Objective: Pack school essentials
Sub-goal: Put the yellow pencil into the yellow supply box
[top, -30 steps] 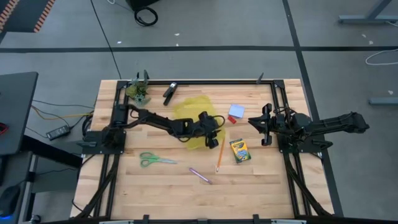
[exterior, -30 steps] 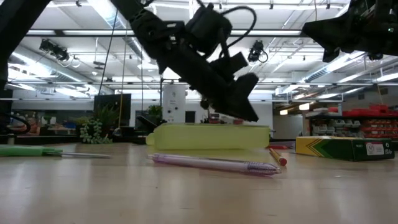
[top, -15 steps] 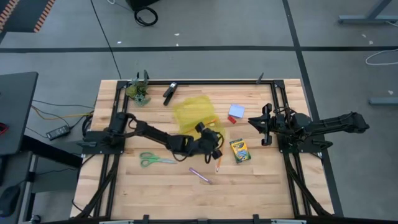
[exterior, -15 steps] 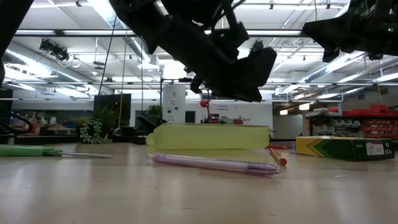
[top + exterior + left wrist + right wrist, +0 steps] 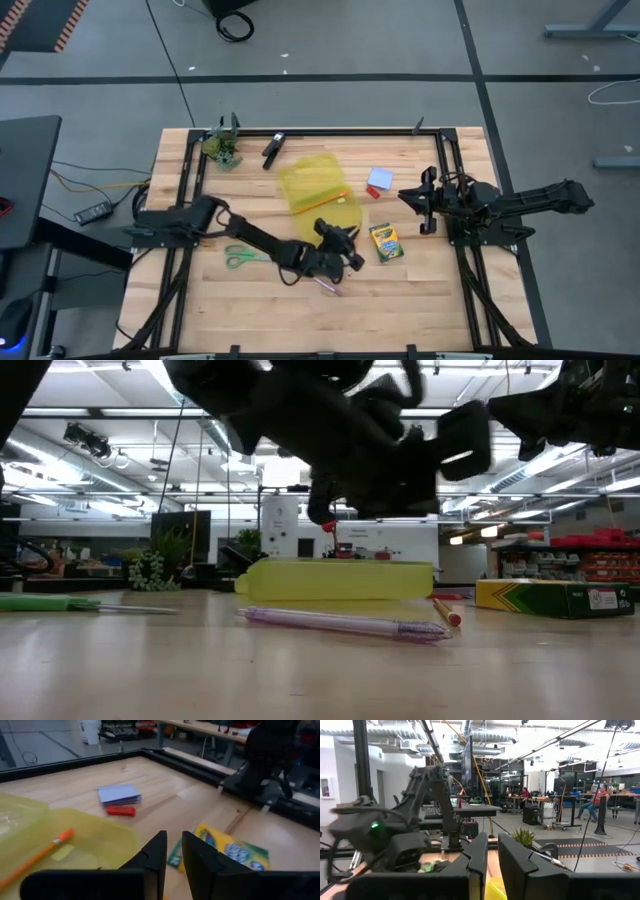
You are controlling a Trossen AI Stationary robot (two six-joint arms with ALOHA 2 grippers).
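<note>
Purple pen lies in front of the left gripper, its fingers nearly closed, empty.

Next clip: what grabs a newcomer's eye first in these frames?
The left arm stretches across the table's middle, its gripper raised behind the purple pen at the front. Just behind lies a translucent yellow pouch with an orange pencil on it, crayon box to its right. The right gripper waits at the right edge.
</note>
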